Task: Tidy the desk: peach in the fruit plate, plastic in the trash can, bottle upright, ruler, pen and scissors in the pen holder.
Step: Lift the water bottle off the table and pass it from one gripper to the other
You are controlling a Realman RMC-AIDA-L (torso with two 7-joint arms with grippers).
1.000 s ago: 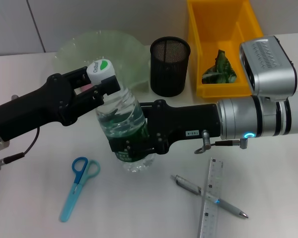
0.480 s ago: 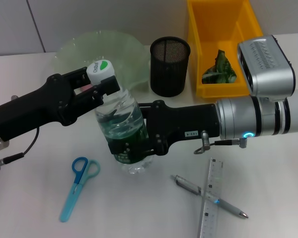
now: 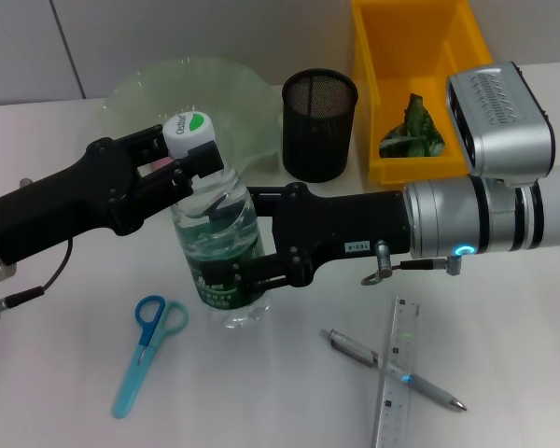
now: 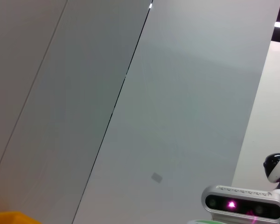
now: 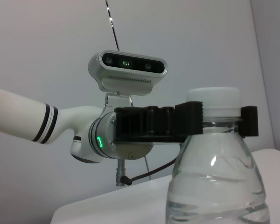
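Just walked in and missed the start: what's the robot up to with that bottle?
Both arms hold the clear plastic water bottle standing on the white desk: the left gripper clamps its neck under the white cap, the right gripper grips the green-labelled body. Blue scissors, pen and clear ruler lie loose nearby.

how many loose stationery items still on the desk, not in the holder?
3. Light blue-handled scissors lie nearer the robot's left, below the bottle. The silver pen and clear plastic ruler lie crossed nearer its right. The black mesh pen holder looks empty, though its bottom is hidden.
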